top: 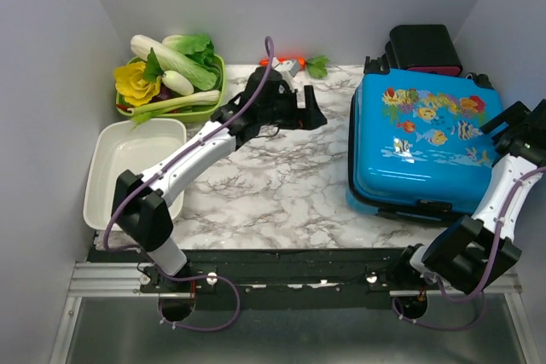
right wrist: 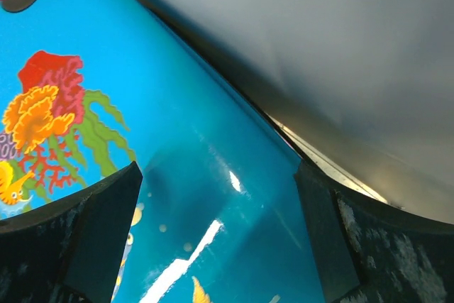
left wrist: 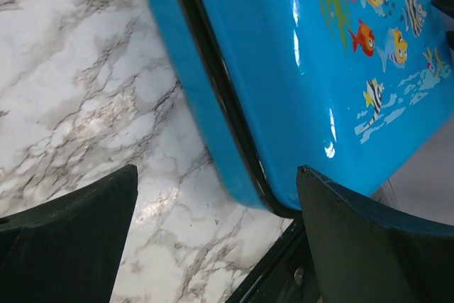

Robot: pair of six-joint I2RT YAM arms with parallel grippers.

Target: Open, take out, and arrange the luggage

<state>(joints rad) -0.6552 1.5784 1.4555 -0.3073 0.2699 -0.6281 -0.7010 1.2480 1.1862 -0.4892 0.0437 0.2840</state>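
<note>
Worktop point(top: 281, 176) of marbled white carries the luggage point(top: 422, 147), which lies flat and closed at the right side, printed lid up, probably so the shell can swing open. White dish point(top: 107, 138) at the left looks set to receive contents. Left tool point(top: 317, 112) hovers mid-worktop, jaws spread wide and empty, facing the case's left edge. Right tool point(top: 510, 130), equally wide and empty, hangs over its right edge.

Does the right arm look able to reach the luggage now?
Likely yes: its open fingers hover over the luggage lid with nothing between, though the side wall stands close.
</note>
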